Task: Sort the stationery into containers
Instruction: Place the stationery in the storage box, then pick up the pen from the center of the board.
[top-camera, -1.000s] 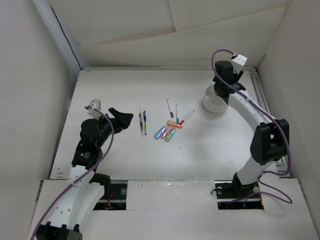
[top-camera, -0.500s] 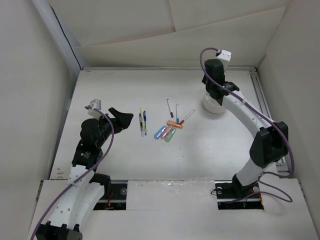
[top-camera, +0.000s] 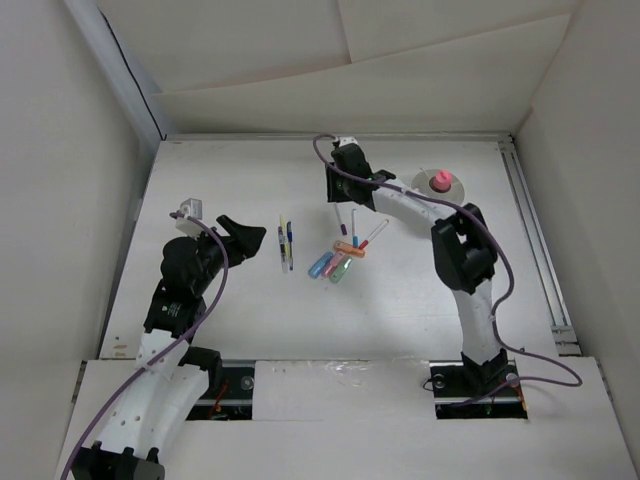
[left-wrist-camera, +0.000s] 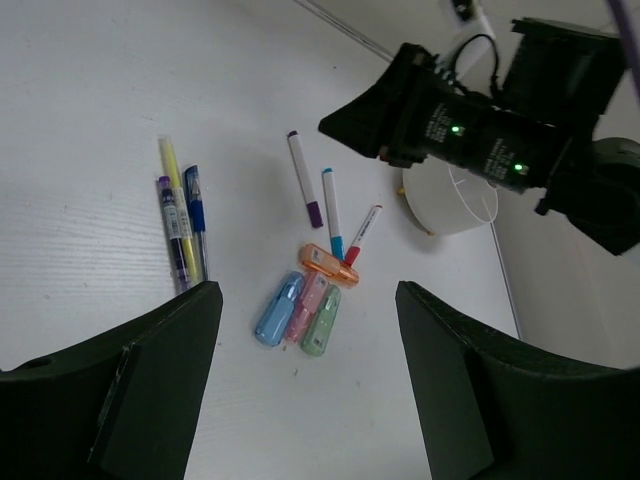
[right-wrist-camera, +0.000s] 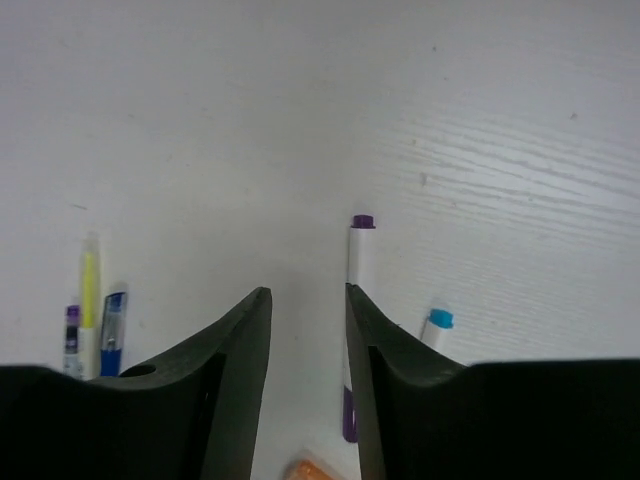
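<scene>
As the right gripper (right-wrist-camera: 306, 290) hovers empty, jaws narrowly parted, the purple-capped marker (right-wrist-camera: 358, 255) lies just beside it, parallel to its fingers; the left gripper (left-wrist-camera: 305, 295), wide open and empty, sits farther from that marker.

Left end effector (left-wrist-camera: 308, 300) spread wide, right end effector (right-wrist-camera: 307, 296) narrowly parted

White wood-grain table (top-camera: 240, 310), plain white panel walls (top-camera: 60, 150) enclosing it, even light

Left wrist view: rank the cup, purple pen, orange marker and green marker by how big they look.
1. cup, clearly the largest, though partly hidden.
2. purple pen, longest of the stationery named.
3. orange marker and green marker look about alike, so I won't rank one over the other.
</scene>
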